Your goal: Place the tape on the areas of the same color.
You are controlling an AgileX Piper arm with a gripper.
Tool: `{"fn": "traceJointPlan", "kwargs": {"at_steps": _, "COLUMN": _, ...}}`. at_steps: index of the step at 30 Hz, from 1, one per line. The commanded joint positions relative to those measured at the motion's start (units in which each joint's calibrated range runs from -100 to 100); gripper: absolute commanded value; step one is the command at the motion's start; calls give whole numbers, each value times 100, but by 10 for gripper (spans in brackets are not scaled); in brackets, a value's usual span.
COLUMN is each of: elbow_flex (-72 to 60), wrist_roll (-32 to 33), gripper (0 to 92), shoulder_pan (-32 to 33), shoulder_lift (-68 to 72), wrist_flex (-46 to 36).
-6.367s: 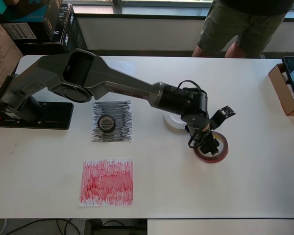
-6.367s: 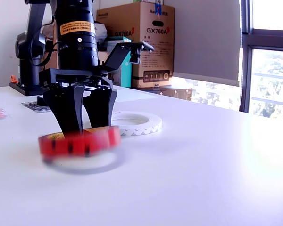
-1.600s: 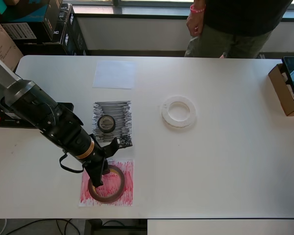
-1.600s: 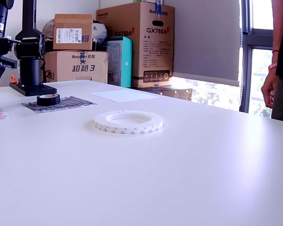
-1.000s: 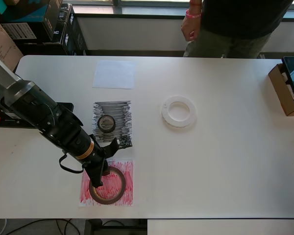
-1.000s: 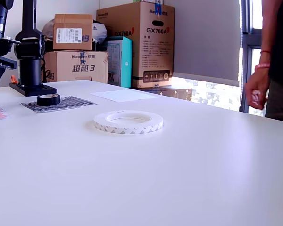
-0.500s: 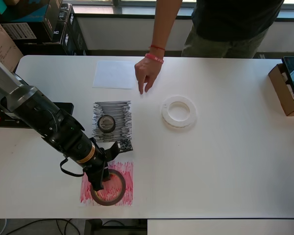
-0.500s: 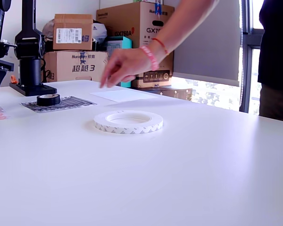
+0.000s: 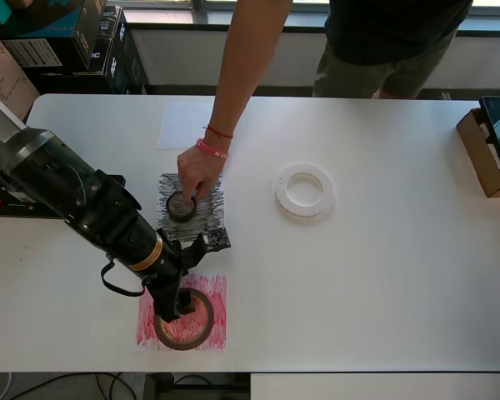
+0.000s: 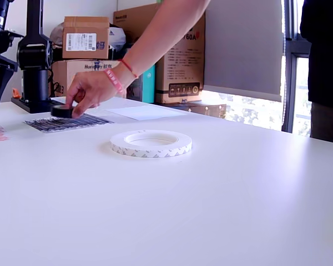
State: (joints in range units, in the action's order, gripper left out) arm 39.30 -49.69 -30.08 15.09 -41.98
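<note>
Since half a second ago, a person's hand [image 9: 197, 171] has been brought down onto the small black roll [image 9: 181, 206], fingers touching it on the black patch [image 9: 209, 218]. Two placements are judged done: the dark-red roll [image 9: 183, 318] lies on the red patch [image 9: 214, 302] just below the black patch, black on black. Left to do: the white ring [image 9: 304, 190], well right of the black patch, is not yet on the white patch [image 9: 177, 125] above it. The gripper [image 9: 168, 307] is held over the red roll; the claw is spread.
</note>
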Motion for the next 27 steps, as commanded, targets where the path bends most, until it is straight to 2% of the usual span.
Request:
{"fn": "traceJointPlan", "kwargs": {"at_steps": 1, "elbow_flex": -55, "wrist_roll": 1, "gripper": 826, "shoulder_pan": 120, "shoulder_lift": -537, "wrist_flex": -109}}
{"fn": "traceJointPlan", "kwargs": {"at_steps": 4, "elbow_flex": -409, "wrist_roll": 165, "gripper": 826, "shoulder_pan": 231, "shoulder_lift": -798, "wrist_flex": -830}}
{"fn": "traceJointPlan", "kwargs": {"at_steps": 9, "elbow_flex": -1945, "wrist_roll": 1090, "gripper": 826, "shoulder_pan": 681, "shoulder_lift": -827, "wrist_flex": -2764}}
{"fn": "traceJointPlan", "kwargs": {"at_steps": 12, "elbow_flex": -2854, "wrist_roll": 1573, "gripper": 826, "shoulder_pan": 1091, "shoulder_lift": -752, "wrist_flex": -3562}}
{"fn": "traceJointPlan", "kwargs": {"at_steps": 16, "elbow_flex": -3626, "wrist_roll": 2056, "gripper": 826, "shoulder_pan": 1509, "shoulder_lift": -630, "wrist_flex": -3672}}
{"fn": "traceJointPlan", "kwargs": {"at_steps": 23, "elbow_flex": -4389, "wrist_roll": 2113, "gripper": 826, "shoulder_pan": 1833, "shoulder_lift": -218, "wrist_flex": -3672}}
{"fn": "traceJointPlan", "kwargs": {"at_steps": 27, "elbow_flex": -4671, "wrist_roll": 2416, "gripper": 826, "shoulder_pan": 2007, "shoulder_lift": 118, "wrist_flex": -3672}}
